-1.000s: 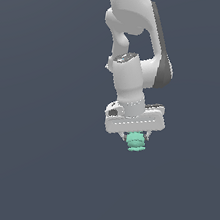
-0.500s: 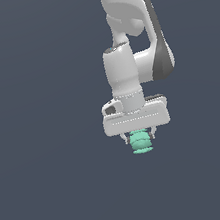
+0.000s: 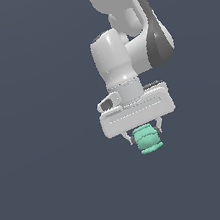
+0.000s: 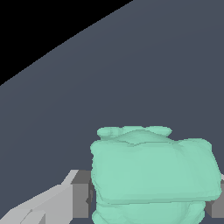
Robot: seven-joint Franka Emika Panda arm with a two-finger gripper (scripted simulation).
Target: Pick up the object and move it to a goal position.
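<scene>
Jaws clenched on the object [image 3: 146, 140], one thin finger [image 3: 127, 137] on each side of it, the mint-green lump sitting just under the white gripper [image 3: 143, 134] body and poking out below. Wrist view confirms: object [image 4: 153, 175] fills the space between the two grey pads [image 4: 81, 194], touching both. Arm [image 3: 125, 43] comes down from the top of the exterior view, wrist tilted so the gripper points down and toward the exterior view's right. Object looks airborne, nothing under it but plain dark surface [image 3: 23, 158]; can't tell height off it. No goal marker visible in either view, so can't say how far is left. Judging the step: carry phase, pick done, transport under way. To do it well: keep the squeeze constant, move smooth, no jerks or fast wrist turns, since the lumpy rounded shape gives small contact patches and could rotate or slip out. Release only once stopped at goal.
</scene>
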